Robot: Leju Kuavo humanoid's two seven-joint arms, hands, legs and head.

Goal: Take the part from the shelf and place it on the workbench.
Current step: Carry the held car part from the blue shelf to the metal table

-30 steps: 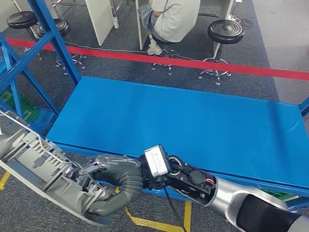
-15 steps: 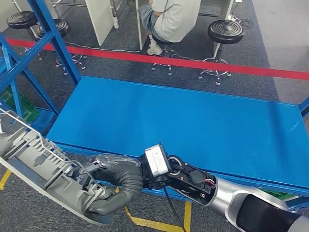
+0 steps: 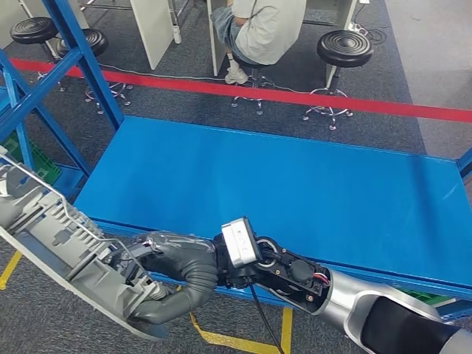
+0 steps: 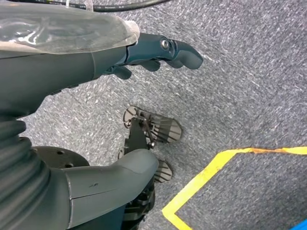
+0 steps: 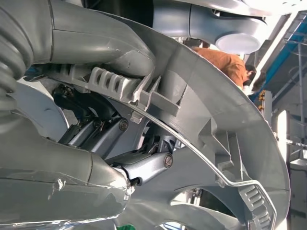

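right hand point(image 3: 167, 276) grips the part point(image 3: 61, 236) at its near end, thumb and fingers wrapped around the ribbed edge. the part is a long grey plastic moulding with a thin metal wire along its length. it runs from the hand out toward the left edge of the head view, tilted, far end higher. it hangs over the carpet point(image 3: 50, 324), off the front-left corner of the workbench point(image 3: 278, 184), not on it and not touching it as far as i can tell.

right wrist view: fingers point(image 5: 145, 165) sit inside the part point(image 5: 217, 110), thumb point(image 5: 101, 43) pressed over the ribbed edge, wire point(image 5: 203, 158) passing just past them. grip looks firm, fingers closed on the moulding.

left hand point(image 4: 108, 110) hangs down over the carpet point(image 4: 235, 72). it holds nothing; thumb point(image 4: 112, 179) and fingers point(image 4: 166, 50) are well apart, fingers nearly straight. a yellow floor line point(image 4: 206, 175) runs on the carpet below it.

workbench top is flat blue. blue shelf frame point(image 3: 83, 66) stands at the left, just beside the bench corner, with a green crate point(image 3: 39, 166) low behind it.

past the bench: red barrier tape point(image 3: 278, 96), black stools point(image 3: 345, 48), a person point(image 3: 267, 29) seated at a desk, back to the robot.

yellow line point(image 3: 239, 339) also visible on the floor under the right arm in the head view.
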